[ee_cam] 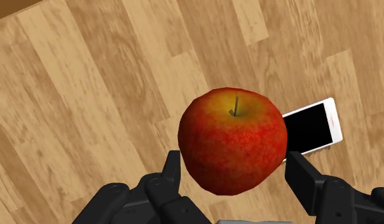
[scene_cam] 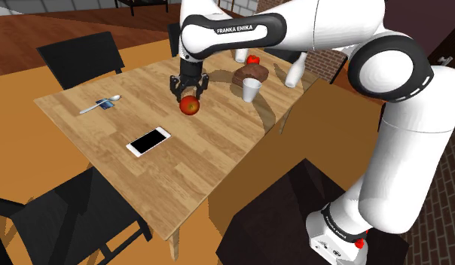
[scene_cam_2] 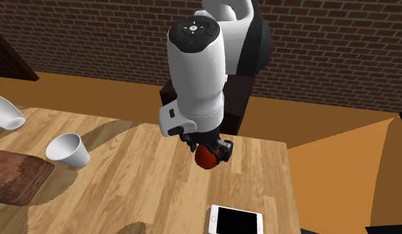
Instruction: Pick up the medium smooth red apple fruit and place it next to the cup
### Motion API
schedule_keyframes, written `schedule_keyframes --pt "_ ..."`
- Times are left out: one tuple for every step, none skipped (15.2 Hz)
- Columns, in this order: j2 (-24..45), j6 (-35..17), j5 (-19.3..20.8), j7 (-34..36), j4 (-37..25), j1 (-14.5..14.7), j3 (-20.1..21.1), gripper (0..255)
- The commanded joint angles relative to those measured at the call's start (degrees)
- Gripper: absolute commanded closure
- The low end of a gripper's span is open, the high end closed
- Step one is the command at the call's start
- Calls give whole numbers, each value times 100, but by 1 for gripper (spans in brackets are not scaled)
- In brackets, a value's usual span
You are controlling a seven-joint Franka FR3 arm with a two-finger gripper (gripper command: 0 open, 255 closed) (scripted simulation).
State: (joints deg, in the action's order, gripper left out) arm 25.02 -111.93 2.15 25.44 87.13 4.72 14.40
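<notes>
The black gripper (scene_cam: 190, 90) points straight down over the wooden table (scene_cam: 218, 158), and its two fingers (ee_cam: 172, 170) are closed part-way against opposite sides of the red apple (scene_cam: 190, 105). The apple sits between them with its stem facing the wrist camera and a yellowish patch around the stem. It appears to hang just clear of the wood, over the middle of the table.

In the shoulder view the white cup (scene_cam: 251, 90) stands at about two o'clock from the apple, apart from it. A brown board (scene_cam: 251, 73) is just beyond the cup. A white-framed phone (scene_cam: 148, 141) lies screen-up at about seven o'clock from the apple, and a spoon (scene_cam: 98, 105) is at nine o'clock near the table edge.

In the second exterior view the cup (scene_cam_2: 68, 149) is at nine o'clock from the apple (scene_cam_2: 206, 158), well apart, and the phone (scene_cam_2: 236, 220) is at five o'clock
</notes>
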Motion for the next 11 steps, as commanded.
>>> schedule_keyframes --pt "-43 -17 -40 -262 70 -190 -60 255" --pt "-76 -23 -60 -384 114 -282 -89 255" --pt "-104 -27 -80 -505 151 -372 -119 255" --pt "-127 -28 -99 -627 180 -461 -150 255" --pt "-145 -26 -116 -749 201 -549 -181 255" --pt "-158 -22 -132 -870 215 -636 -213 255" --pt "-165 -15 -147 -990 221 -722 -245 255" --pt "-168 -5 -161 -1111 219 -807 -278 255" --pt "-165 8 -174 -1231 210 -891 -312 255" --pt "-157 23 -186 -1350 192 -974 -345 255" --pt "-144 40 -197 -1468 168 -1057 -379 255"
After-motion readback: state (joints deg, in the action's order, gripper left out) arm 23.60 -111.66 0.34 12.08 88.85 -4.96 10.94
